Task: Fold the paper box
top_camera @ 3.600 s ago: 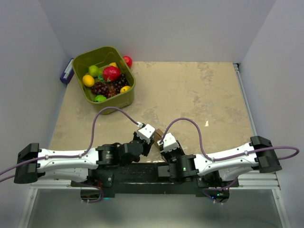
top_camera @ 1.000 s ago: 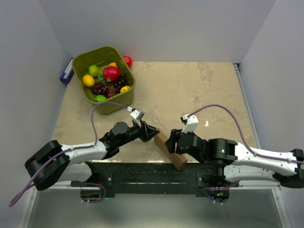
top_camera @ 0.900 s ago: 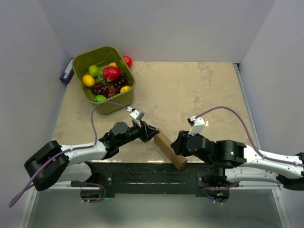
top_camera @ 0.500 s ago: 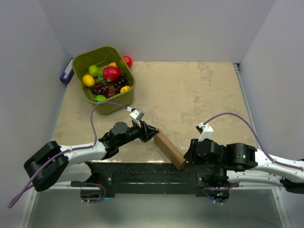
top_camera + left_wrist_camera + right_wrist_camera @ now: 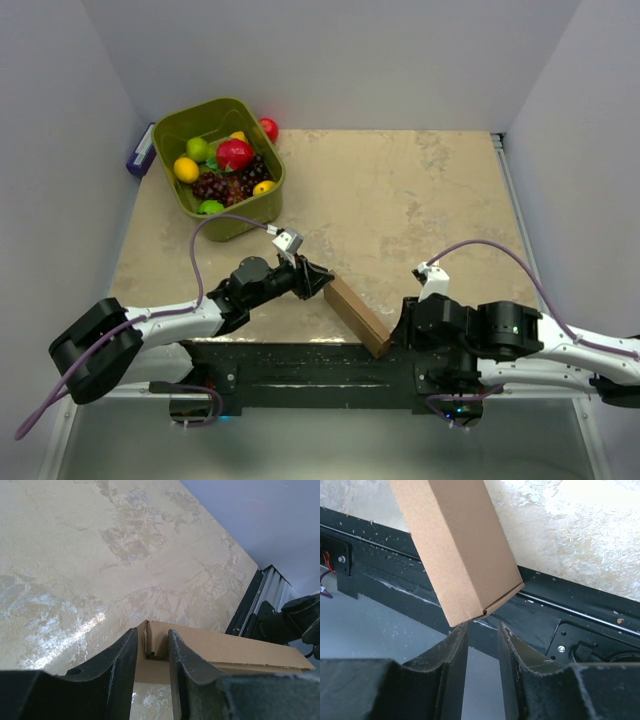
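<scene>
Above the worktop (image 5: 420,200), well apart from the green bin (image 5: 255,212), the paper box (image 5: 356,314) is held up over the near edge. The left hand (image 5: 152,635) clamps its bin-side end. The right hand (image 5: 482,626), fingers slightly apart and seemingly empty, sits just beyond the end farther from the bin.

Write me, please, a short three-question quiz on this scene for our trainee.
1. Multiple choice: what is the left gripper clamped on? A) nothing B) one end of the cardboard box C) a spoon
2. Short answer: where on the table does the green bin stand?
3. True or false: the cardboard box lies inside the green bin.
Key: 1 B; 2 the far left corner; 3 false.
</scene>
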`<state>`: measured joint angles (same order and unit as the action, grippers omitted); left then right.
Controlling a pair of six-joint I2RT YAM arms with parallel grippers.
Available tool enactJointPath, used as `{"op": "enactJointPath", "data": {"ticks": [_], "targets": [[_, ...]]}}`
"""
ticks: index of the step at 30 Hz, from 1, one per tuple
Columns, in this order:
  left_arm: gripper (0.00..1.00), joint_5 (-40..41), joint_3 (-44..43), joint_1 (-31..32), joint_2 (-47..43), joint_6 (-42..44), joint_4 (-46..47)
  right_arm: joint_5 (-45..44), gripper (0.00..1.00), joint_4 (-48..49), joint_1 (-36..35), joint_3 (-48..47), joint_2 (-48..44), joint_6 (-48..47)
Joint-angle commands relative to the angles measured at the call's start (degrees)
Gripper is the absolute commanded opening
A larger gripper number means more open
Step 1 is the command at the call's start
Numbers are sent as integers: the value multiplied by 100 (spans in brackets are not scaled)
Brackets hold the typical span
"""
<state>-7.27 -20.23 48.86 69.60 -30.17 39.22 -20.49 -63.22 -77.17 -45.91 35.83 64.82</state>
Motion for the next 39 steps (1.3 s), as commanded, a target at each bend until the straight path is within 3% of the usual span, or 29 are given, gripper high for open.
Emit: {"op": "enactJointPath", "data": {"ticks": [1,7,22,30,36,39], "targets": [[34,226,168,18,115,451,-1057,-201,34,389,17,-6,231,145],[34,252,177,53,97,469,-1066,-166,34,565,17,47,424,40],[33,305,133,71,88,512,-1118,309,32,3,9,381,731,110],[33,287,80,80,88,530,-1145,107,32,-296,-9,355,1259,22],[33,287,72,141,115,565,-1145,-51,41,-262,-44,311,1602,40],[33,296,89,150,106,583,-1136,-200,57,-165,-44,127,1532,22]]}}
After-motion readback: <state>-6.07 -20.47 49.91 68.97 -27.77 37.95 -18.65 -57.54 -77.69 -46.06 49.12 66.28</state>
